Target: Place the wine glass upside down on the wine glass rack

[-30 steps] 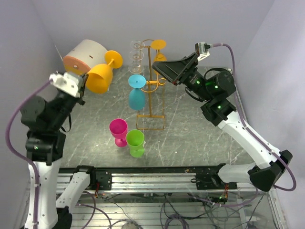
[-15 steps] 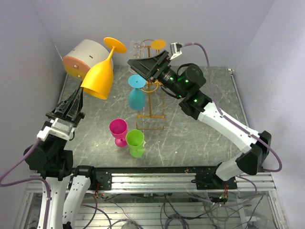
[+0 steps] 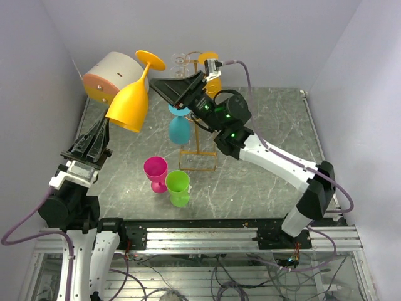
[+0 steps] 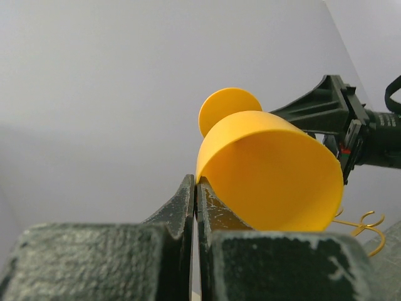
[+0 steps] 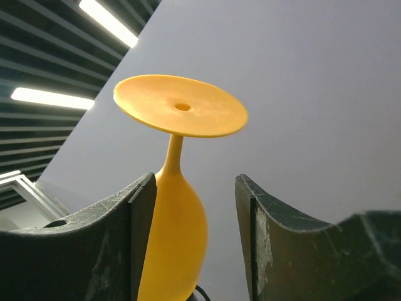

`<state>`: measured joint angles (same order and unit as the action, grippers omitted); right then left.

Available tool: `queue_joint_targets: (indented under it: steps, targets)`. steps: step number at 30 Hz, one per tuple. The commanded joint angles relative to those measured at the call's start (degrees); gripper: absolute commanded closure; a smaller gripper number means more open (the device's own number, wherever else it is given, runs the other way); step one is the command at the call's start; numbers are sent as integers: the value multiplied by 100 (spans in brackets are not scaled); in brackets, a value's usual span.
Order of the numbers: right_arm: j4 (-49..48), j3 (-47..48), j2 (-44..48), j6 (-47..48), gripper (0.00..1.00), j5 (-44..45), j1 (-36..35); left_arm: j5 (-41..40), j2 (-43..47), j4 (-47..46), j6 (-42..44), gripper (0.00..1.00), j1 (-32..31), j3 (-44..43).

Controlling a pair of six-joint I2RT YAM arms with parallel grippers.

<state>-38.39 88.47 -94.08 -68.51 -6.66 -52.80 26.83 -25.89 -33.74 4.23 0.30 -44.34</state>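
Observation:
I see a yellow-orange wine glass (image 3: 130,100) held high above the table's left side, foot (image 3: 150,60) up and bowl mouth tilted down. My left gripper (image 3: 106,123) is shut on its rim from below; in the left wrist view the fingertips (image 4: 196,180) pinch the rim of the bowl (image 4: 269,169). My right gripper (image 3: 155,84) reaches in from the right at the top of the bowl. In the right wrist view its jaws (image 5: 195,182) stand apart short of the glass (image 5: 175,238), which is partly hidden behind the left finger. The wine glass rack (image 3: 197,125) stands mid-table behind it.
On the rack hang a blue glass (image 3: 180,128), an orange glass (image 3: 208,59) and clear glasses (image 3: 180,61). A pink glass (image 3: 155,170) and a green glass (image 3: 178,187) stand upright in front of it. A cream drum with an orange face (image 3: 109,72) sits back left.
My left arm swung the glass up and turned its foot upward, then held still. My right gripper moved left past the rack to the glass, and its jaws narrowed.

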Motion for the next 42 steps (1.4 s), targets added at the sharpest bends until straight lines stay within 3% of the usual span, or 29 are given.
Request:
queue_joint_targets:
  steps: [1, 17, 32, 38, 42]
  targets:
    - [-968, 64, -187, -199, 49, 171, -108, 53, -41, -626, -100, 93, 76, 54]
    - [-2293, 143, -686, -685, 56, 161, -154, 59, -291, -871, -316, 93, 76, 154]
    - [-2311, 461, -1024, -718, 62, 58, -241, 305, -430, -781, -415, 93, 76, 150]
    - [-2457, 396, -1007, -657, 72, 111, -249, 348, -413, -791, -429, 93, 76, 196]
    - [-2610, 387, -1056, -735, 72, 117, -246, 393, -426, -751, -431, 93, 76, 195]
